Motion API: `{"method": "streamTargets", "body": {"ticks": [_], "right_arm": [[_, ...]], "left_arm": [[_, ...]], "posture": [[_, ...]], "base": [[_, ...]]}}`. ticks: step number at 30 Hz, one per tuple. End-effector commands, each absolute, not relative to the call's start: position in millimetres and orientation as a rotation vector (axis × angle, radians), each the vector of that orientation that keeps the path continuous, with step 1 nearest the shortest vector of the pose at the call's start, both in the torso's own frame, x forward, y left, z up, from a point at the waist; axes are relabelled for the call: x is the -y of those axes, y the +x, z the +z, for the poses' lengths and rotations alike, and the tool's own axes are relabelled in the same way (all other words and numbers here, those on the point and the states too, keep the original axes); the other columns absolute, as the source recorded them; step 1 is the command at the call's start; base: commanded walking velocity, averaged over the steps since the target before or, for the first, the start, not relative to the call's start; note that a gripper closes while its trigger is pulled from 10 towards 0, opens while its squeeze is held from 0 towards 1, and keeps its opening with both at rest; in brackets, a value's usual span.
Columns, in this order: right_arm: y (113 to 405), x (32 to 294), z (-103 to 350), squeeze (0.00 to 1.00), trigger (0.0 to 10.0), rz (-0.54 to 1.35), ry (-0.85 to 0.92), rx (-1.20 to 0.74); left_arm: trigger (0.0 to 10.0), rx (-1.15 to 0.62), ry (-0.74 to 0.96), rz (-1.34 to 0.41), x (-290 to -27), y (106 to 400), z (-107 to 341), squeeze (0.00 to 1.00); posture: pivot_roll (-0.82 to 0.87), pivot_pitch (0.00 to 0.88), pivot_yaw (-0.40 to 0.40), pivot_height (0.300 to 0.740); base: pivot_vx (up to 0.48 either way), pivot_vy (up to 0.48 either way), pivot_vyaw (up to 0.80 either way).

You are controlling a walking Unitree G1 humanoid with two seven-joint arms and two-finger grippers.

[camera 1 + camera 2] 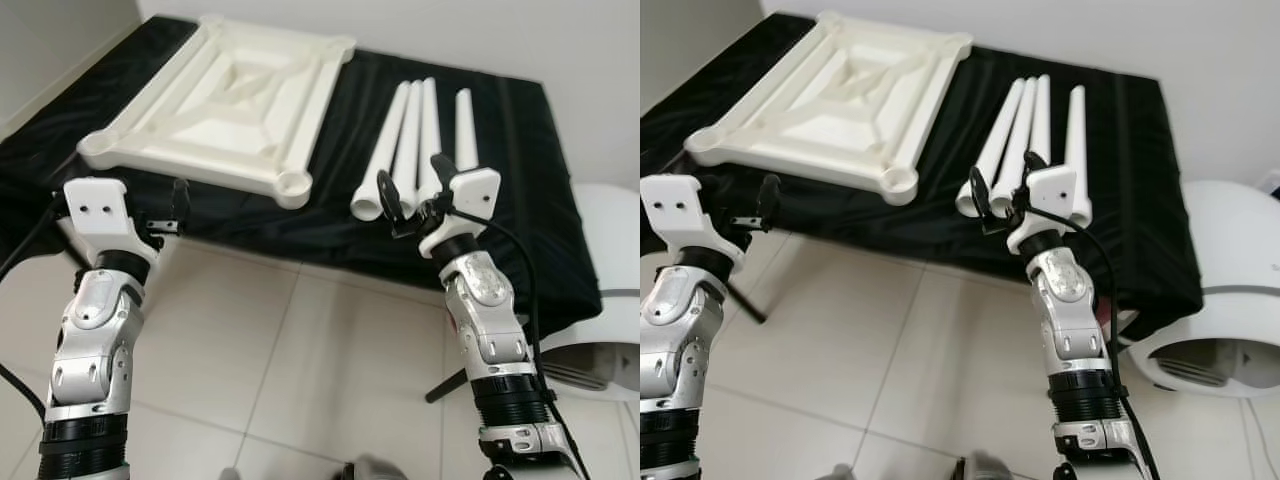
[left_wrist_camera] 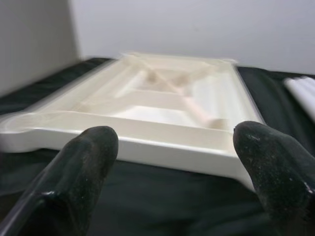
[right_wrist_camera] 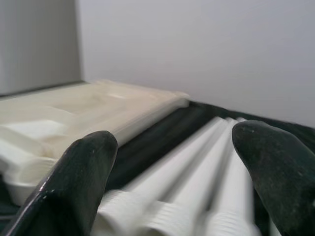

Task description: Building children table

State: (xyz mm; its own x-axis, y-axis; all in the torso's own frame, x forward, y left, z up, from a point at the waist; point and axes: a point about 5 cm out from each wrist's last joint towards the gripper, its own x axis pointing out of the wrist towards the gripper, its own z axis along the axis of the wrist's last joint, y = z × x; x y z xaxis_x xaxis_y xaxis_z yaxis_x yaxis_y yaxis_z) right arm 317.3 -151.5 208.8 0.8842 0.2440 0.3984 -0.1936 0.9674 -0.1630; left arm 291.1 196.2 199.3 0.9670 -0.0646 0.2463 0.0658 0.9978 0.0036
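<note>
A pale tiled floor (image 1: 300, 350) ran under a low stand draped in black cloth (image 1: 330, 215), set against a plain white wall, with a rounded white appliance (image 1: 1220, 300) on the floor to the right.

Nearest my camera, I saw both silver arms raised from below. The left gripper (image 1: 170, 212) hung at the cloth's front edge, its two black fingers (image 2: 81, 162) spread apart and holding nothing, pointed at the near rim of the tabletop. The right gripper (image 1: 415, 195) hovered just before the threaded ends of the legs, fingers also spread wide and empty, aimed straight along the bundle. I judged that I had each arm lined up with its own part, ready to reach in.

On the cloth, the white plastic tabletop (image 1: 225, 100) lay upside down on the left, ribs and a round corner socket (image 1: 293, 183) facing up, which I took as deliberate, so legs could be screwed down into the corners. To its right lay four white legs (image 1: 410, 140), side by side and running away from me; three touched one another and the fourth lay just beside them. Their threaded ends pointed toward the front edge, within easy reach of the right gripper. No leg was fitted yet, so I judged the build was barely begun.
</note>
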Motion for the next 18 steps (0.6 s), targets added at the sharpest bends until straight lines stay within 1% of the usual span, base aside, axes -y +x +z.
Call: {"method": "streamTargets", "body": {"ticks": [1,6,18], "right_arm": [[317.5,151.3,211.4,0.0,10.0,0.228,-0.12,0.437],[318.1,150.9,212.0,0.0,10.0,0.234,-0.128,0.439],[319.9,150.4,211.4,0.0,10.0,0.235,-0.126,0.431]], "left_arm": [[10.0,0.243,0.001,-0.079,-194.7,290.7,199.9,0.0],[10.0,0.229,0.005,-0.087,-193.1,291.3,198.7,0.0],[10.0,0.222,-0.012,-0.094,-192.9,290.6,197.2,0.0]], "posture": [[0.01,0.08,-0.023,0.74],[0.01,0.077,-0.025,0.74],[0.01,0.085,-0.018,0.74]], "base": [[0.382,0.0,0.0],[0.345,0.0,0.0],[0.0,0.0,0.0]]}}
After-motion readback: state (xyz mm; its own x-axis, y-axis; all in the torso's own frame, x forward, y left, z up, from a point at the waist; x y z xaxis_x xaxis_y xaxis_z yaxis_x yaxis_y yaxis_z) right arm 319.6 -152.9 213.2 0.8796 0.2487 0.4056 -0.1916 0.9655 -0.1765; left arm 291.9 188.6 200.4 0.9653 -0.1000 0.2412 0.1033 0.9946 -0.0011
